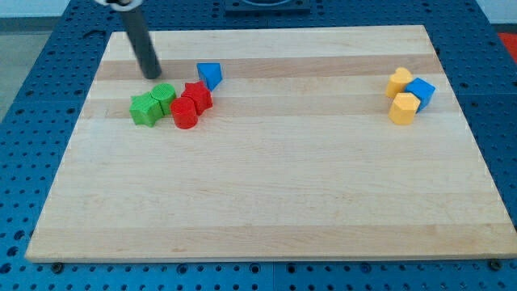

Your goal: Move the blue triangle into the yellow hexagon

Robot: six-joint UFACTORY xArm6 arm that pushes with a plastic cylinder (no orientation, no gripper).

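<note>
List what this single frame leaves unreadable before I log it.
- Arm: cut off by the view's top; only the rod and my tip show, left of the blue triangle.
- Two yellow blocks: too small to tell which is the hexagon.
- Blue block: near side hidden by the yellow blocks.

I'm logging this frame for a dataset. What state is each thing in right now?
Tip: on the board, just above the green blocks, left of the blue triangle, touching none.
Blue triangle: against the red blocks' upper right.
Green blocks: two, touching.
Red blocks: two, touching.
Yellow blocks: two, beside the blue cube.
Blue cube: touching both.
</note>
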